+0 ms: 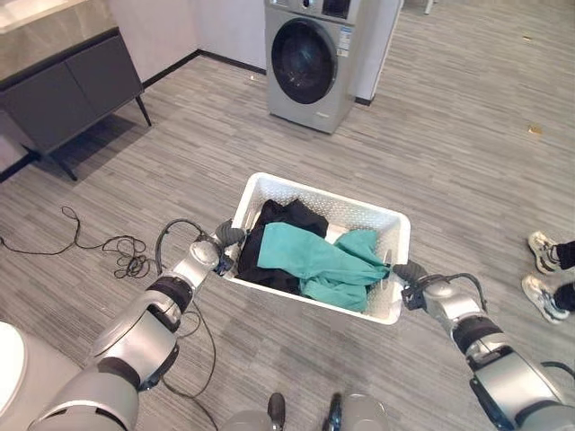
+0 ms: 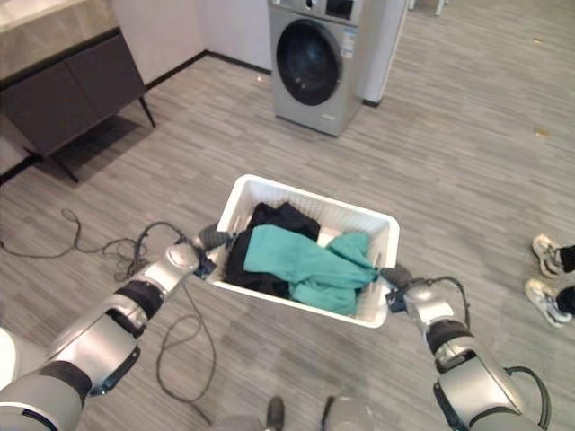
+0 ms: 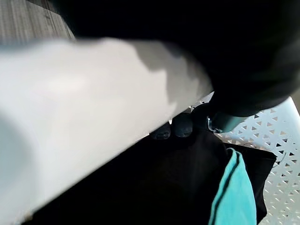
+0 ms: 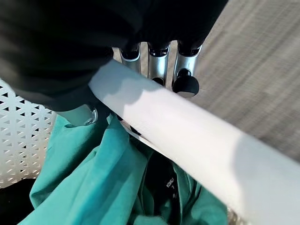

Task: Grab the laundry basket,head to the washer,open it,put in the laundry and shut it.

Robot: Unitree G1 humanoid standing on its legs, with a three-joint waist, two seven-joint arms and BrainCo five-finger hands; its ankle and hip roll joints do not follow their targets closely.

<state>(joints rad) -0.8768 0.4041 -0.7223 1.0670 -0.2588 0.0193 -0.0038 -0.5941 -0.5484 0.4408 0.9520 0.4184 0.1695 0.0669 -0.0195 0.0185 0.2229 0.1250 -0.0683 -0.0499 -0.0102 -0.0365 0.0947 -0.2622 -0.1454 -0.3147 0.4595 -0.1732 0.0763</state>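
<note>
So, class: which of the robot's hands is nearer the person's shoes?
Right. The right hand grips the basket rim on the side facing the shoes; the left hand holds the opposite rim.

The right hand (image 4: 70, 61) has its silver, dark-tipped fingers (image 4: 158, 63) curled round the white plastic laundry basket's smooth rim (image 4: 187, 136); crumpled teal cloth (image 4: 103, 183) lies inside, against the perforated wall (image 4: 21, 140).

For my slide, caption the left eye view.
Both hands grip the white laundry basket, washer ahead.
</note>
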